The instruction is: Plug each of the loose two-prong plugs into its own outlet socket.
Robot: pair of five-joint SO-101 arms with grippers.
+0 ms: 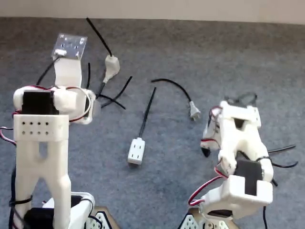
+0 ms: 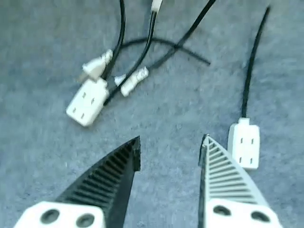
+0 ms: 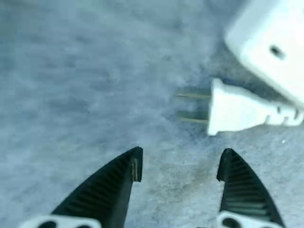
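The socket [image 1: 136, 151], lying mid-carpet, is taken as reference. The left gripper [image 2: 171, 140] is held partly open and empty just beside it. Beyond it, a second socket [image 2: 85, 102], a blurred plug [image 2: 97, 66] and a slimmer plug [image 2: 133, 78] are clustered; whether they touch cannot be told. The right gripper [image 3: 183, 152] is spread wide, holding nothing, near a two-prong plug [image 3: 232, 109] right of the socket. A white body [image 3: 270, 47] is cut off and unidentifiable.
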